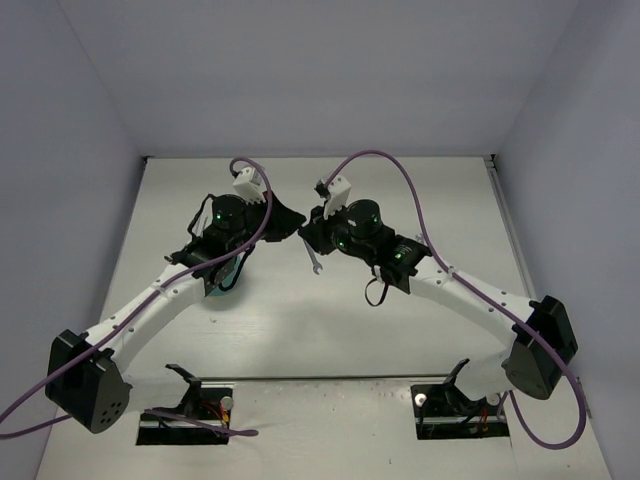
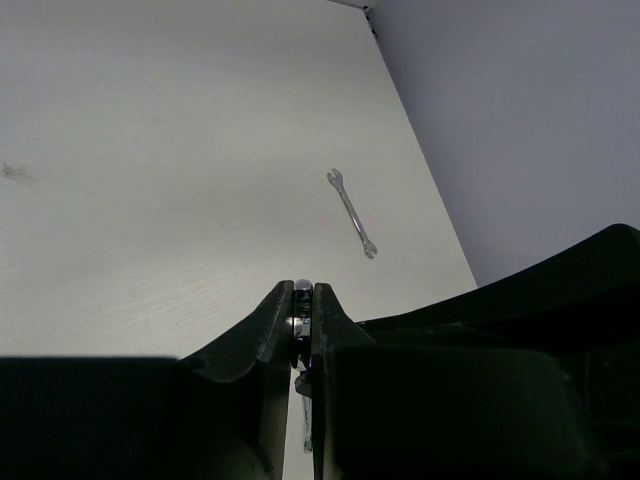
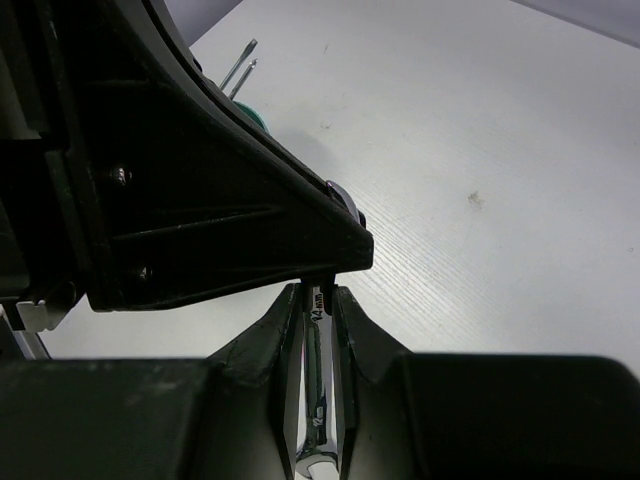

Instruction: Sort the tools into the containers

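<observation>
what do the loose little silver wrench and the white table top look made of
The loose small silver double-ended wrench looks like bare steel with a bright finish: grey metallic sheen, thin flat shank. The white table top seems matte painted or laminated board, showing faint fine grain lines.

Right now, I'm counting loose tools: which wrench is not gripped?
The loose wrench lying flat on the table; the other wrench is clamped in the right gripper.

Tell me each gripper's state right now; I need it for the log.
Left gripper: closed on a silver wrench.
Right gripper: closed on a silver wrench too, apparently the same one.
</observation>
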`<state>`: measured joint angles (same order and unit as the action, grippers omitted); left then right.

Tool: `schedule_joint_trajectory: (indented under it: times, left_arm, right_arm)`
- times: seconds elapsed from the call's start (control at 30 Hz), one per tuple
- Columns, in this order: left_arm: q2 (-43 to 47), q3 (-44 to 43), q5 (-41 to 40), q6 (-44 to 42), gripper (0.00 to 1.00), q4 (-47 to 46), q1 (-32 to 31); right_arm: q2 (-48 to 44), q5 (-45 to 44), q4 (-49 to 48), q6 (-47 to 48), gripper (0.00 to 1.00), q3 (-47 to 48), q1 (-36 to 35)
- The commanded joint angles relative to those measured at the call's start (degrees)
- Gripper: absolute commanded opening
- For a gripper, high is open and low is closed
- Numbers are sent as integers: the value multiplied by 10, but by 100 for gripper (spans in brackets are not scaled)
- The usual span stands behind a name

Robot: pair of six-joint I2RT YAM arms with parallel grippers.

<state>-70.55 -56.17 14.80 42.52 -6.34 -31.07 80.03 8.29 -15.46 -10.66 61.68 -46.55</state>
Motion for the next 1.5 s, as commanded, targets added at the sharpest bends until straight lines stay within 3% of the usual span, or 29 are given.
schedule_joint_trajectory:
  times: [0.0, 0.17, 0.33, 0.53, 0.7, 1.17, 1.47]
  left_arm:
    - [22, 4, -24, -3, 0, -69, -3]
    - [39, 10, -51, -34, 0, -45, 8]
    - [57, -4, -84, -89, 0, 30, 35]
    - [81, -47, -177, -192, 0, 181, 83]
    - [98, -49, -235, -263, 0, 233, 108]
    - [68, -21, -230, -380, 0, 142, 136]
    - [56, 36, -203, -372, 0, 73, 139]
  right_arm:
    - [-33, 3, -64, -2, 10, 1, -5]
    - [-39, 1, -63, -2, 56, -7, -3]
    - [-50, -10, -46, 1, 71, -14, 3]
    - [-83, -27, -10, 5, 74, -39, 49]
    - [-118, -9, 10, -1, 74, -79, 109]
    - [-154, -10, 27, 14, 74, -122, 161]
    - [-168, -13, 30, 7, 74, -135, 188]
